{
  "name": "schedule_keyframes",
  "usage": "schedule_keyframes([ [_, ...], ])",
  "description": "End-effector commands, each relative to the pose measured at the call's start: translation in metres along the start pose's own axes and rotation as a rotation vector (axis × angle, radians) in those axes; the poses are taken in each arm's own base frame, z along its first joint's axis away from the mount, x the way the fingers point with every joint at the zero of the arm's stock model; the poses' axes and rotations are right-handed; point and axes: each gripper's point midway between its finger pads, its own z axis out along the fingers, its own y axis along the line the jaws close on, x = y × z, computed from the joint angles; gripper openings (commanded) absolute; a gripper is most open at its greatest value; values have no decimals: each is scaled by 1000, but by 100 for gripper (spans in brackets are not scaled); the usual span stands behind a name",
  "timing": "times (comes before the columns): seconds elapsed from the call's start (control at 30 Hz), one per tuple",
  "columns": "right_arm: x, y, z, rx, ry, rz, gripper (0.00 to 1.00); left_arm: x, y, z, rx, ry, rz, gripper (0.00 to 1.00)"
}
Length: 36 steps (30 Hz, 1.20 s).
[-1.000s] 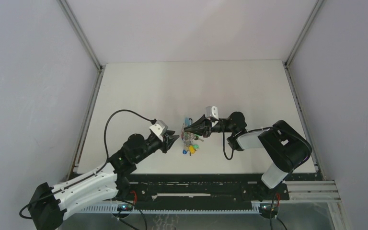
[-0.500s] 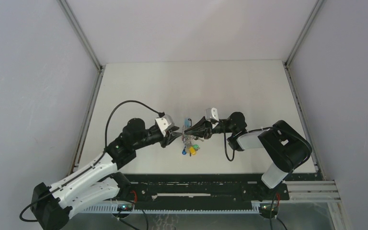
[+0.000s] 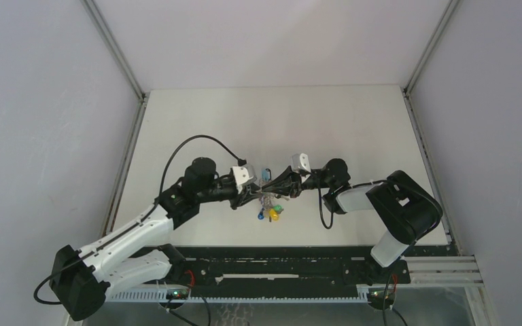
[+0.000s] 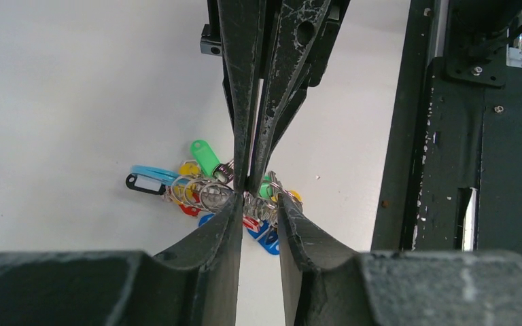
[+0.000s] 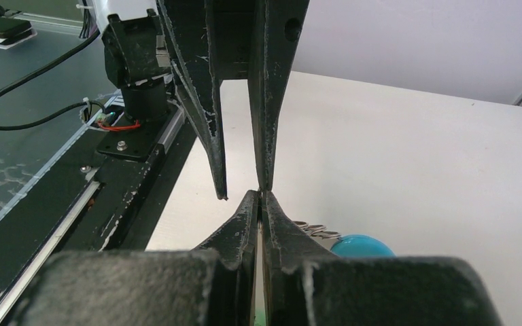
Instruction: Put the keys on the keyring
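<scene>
Light-blue keyring (image 4: 151, 172), white table (image 4: 75, 81)

Top view, mid-frame: left gripper (image 3: 256, 195) and right gripper (image 3: 266, 185) meet nose to nose, tips almost touching, with no passage between them. Keyring (image 3: 269, 206) cluster lies just below the tips and blocks the strip toward the lower edge. Left wrist view: narrow slot between the left fingers (image 4: 225, 224), crowded at its mouth by rings and tags. Table (image 3: 272, 115) is bare across the upper half and at far left and right. Black cable (image 3: 197, 138) loops above the left arm. Black rail (image 3: 279, 261) borders the lower edge; walls (image 3: 41, 136) close three sides.
</scene>
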Motion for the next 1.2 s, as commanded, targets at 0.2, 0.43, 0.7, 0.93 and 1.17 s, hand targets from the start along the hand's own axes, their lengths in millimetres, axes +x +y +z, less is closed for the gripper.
schedule_keyframes([
  [0.2, -23, 2, -1, -15, -37, -85, 0, -19, 7, 1, 10, -7, 44, 29],
  [0.43, -22, 4, -1, -23, -35, -83, 0, -17, 16, -1, -31, 8, 37, 30],
  [0.7, -22, 5, -1, -28, -33, -80, 0, -26, 8, -1, 11, -37, 44, 31],
  [0.93, -21, 6, -1, -32, -32, -79, 0, -32, 4, 4, 58, -46, 32, 28],
  [1.17, -20, 6, -1, -36, -29, -79, 0, -32, 6, 6, 53, -39, 6, 15],
])
